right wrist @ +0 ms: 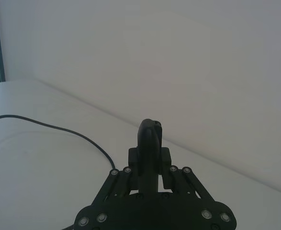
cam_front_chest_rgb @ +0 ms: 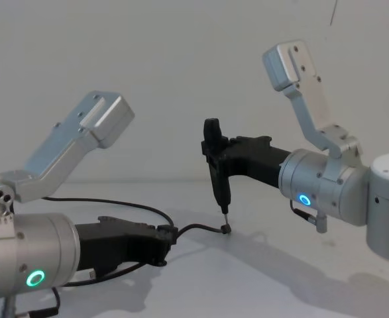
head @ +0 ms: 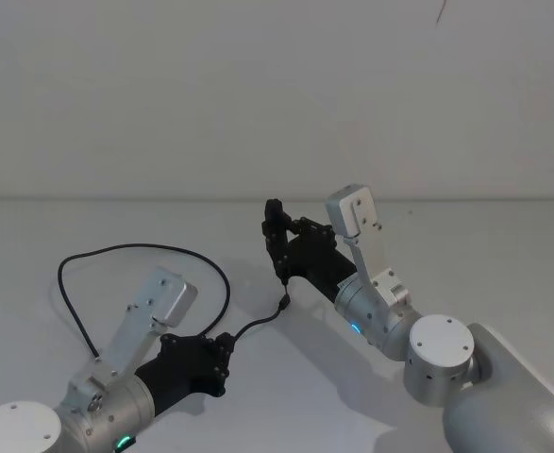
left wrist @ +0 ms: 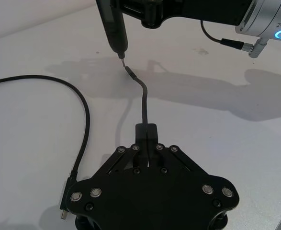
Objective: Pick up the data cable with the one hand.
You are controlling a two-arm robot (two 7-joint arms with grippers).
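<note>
The data cable (head: 135,248) lies in a wide black loop on the white table (head: 465,245). My left gripper (head: 227,340) is low over the table and shut on the cable (left wrist: 142,98) a short way from one end. That end curves up to a long black tool (cam_front_chest_rgb: 217,172) standing upright. My right gripper (cam_front_chest_rgb: 215,156), raised above the table, is shut on this tool (left wrist: 114,26). The tool's thin lower tip meets the cable end (cam_front_chest_rgb: 226,228). The small plug (left wrist: 63,213) at the other end lies on the table beside the left gripper (left wrist: 146,132).
A plain white wall (head: 258,94) rises behind the table. The right arm's own short black wire (left wrist: 217,39) hangs at its silver wrist. Bare table lies to the right of the arms and in front of the cable loop.
</note>
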